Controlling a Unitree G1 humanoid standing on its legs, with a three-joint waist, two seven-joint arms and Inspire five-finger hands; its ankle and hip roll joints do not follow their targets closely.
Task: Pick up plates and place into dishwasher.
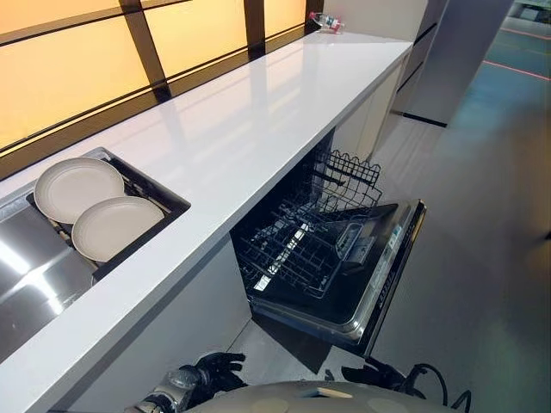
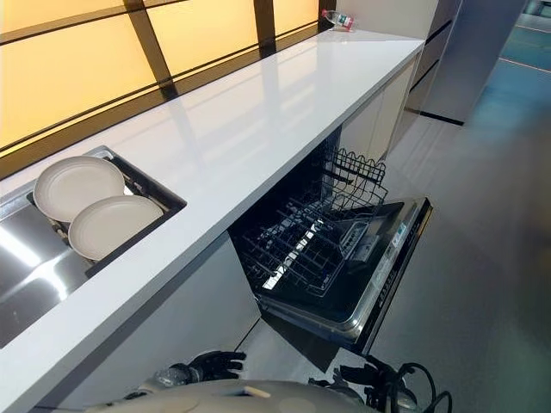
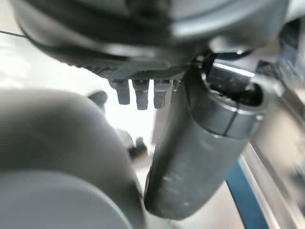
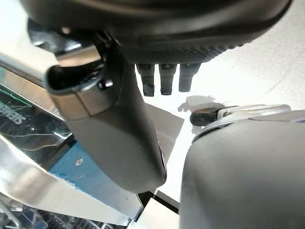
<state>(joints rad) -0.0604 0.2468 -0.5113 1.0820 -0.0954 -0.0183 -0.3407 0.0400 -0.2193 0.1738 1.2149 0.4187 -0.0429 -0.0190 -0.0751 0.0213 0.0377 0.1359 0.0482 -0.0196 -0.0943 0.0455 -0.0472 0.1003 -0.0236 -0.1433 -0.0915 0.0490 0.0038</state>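
Plates: two pale round plates lie side by side in the sink, the far plate (image 1: 77,187) towards the window, the near plate (image 1: 115,226) overlapping its edge; no hand touches them
Sink: a steel sink (image 1: 34,275) is sunk into the left end of the worktop, with a dark rim around the part where the plates lie
Worktop: a long white worktop (image 1: 258,120) runs from the sink away to the far wall, bare along its middle
Dishwasher: the dishwasher door (image 1: 379,275) is folded down flat below the worktop edge, right of the sink
Rack: a black wire rack (image 1: 301,241) is pulled out over the open door and holds no plates
Left hand: the left hand (image 1: 215,372) hangs low in front of the cabinet, below the worktop edge and well apart from the plates; its fingers are loosely extended and it holds nothing
Right hand: the right hand (image 2: 366,377) hangs low near the front corner of the open door, fingers relaxed, holding nothing
In the way: the worktop edge lies between both hands and the sink; the open door and rack jut out into the floor space beside the right hand
Other things: a bottle (image 1: 327,21) lies at the far end of the worktop by the window (image 1: 77,69); a grey floor (image 1: 482,215) stretches right of the dishwasher
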